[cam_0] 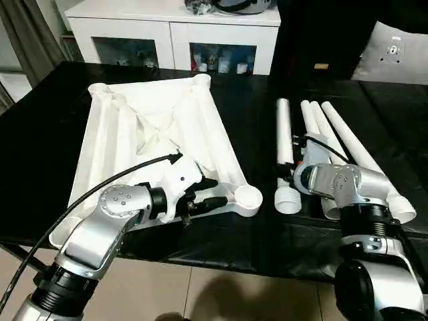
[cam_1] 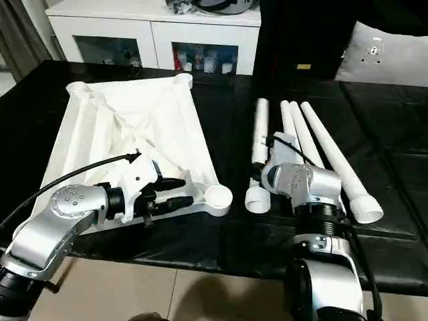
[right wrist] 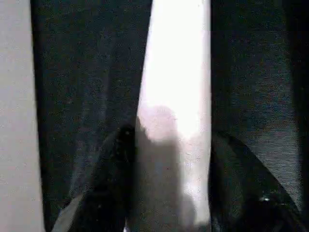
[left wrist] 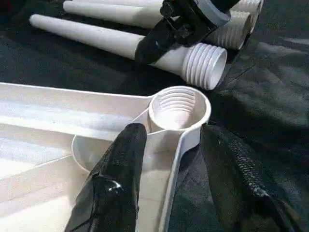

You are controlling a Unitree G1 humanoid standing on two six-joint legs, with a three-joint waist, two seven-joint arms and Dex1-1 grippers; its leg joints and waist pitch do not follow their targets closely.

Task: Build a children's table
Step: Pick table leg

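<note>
Fingers [left wrist: 120, 174] of the left gripper [cam_0: 204, 196] clamp the near rim of the table top [cam_0: 154, 127], lying ribs-up on the black bench [cam_0: 40, 140], beside its corner socket [left wrist: 178, 108]. Right gripper [right wrist: 169, 193] fingers straddle one leg [right wrist: 176, 72] of four [cam_0: 321, 130] lying right of the top; grip not confirmed.

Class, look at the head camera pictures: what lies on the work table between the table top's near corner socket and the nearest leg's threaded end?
Only a bare strip of the black table cover separates the corner socket from the leg's threaded end, as the left eye view shows.
</note>
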